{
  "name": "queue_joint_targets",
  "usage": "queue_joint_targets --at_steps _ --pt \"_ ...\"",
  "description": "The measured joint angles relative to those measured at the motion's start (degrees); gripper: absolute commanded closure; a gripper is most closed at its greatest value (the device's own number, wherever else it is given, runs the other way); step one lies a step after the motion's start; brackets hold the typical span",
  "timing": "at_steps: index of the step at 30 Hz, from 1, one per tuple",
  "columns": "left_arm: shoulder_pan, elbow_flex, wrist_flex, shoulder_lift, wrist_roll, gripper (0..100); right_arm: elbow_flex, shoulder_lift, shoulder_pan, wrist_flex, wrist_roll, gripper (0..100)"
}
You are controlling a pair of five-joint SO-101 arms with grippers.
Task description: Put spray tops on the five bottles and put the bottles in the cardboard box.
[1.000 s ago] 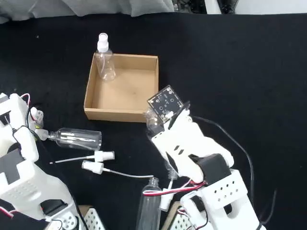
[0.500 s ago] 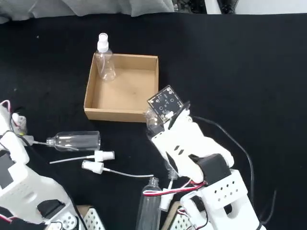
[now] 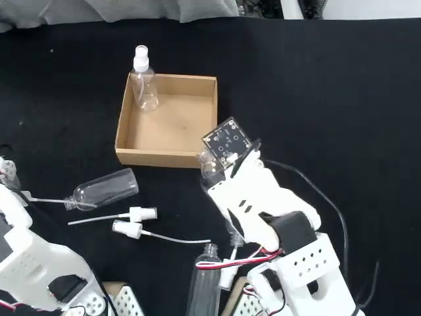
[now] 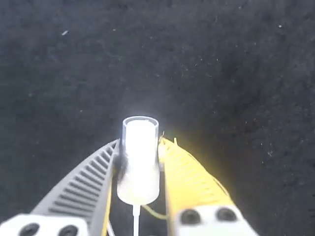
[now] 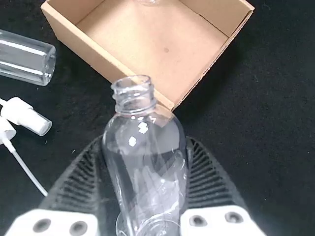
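Note:
My left gripper (image 4: 140,145), at the table's left edge (image 3: 14,192), is shut on a white spray top (image 4: 140,164) whose thin tube (image 3: 46,199) runs toward the neck of a clear bottle (image 3: 105,187) lying on the cloth. Whether the tube's end is still inside the neck I cannot tell. My right gripper (image 5: 146,147) is shut on an open clear bottle (image 5: 142,128), held just off the front right corner of the cardboard box (image 3: 131,105) (image 5: 93,54). A capped bottle (image 3: 143,82) stands in the box's far left corner.
Two loose spray tops (image 3: 141,213) (image 3: 128,229) with long tubes lie in front of the lying bottle. Another open bottle (image 3: 205,280) lies near the right arm's base. Black cloth (image 3: 329,99) covers the table, bare to the right.
My left gripper has drawn back to the left with the spray top, sliding its tube out of the lying bottle, which has swung so its base points more toward the box. The right arm stayed still.

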Motion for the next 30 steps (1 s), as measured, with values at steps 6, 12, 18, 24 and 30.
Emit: queue_joint_targets --at_steps 6,12,18,24,30 --pt "-0.1 -2.4 3.4 0.0 0.0 97 0.0 0.0 0.0 0.0 0.0 96.9" --pt "-2.5 -3.3 3.4 0.0 -0.2 97 0.0 0.0 0.0 0.0 0.0 96.9" --pt "-6.2 -3.5 3.7 0.0 -0.1 97 0.0 0.0 0.0 0.0 0.0 96.9" --pt "-8.5 -2.9 3.7 -5.4 -0.1 97 0.0 0.0 0.0 0.0 0.0 96.9" --pt "-8.5 1.5 3.7 -12.2 -0.3 97 0.0 0.0 0.0 0.0 0.0 96.9"
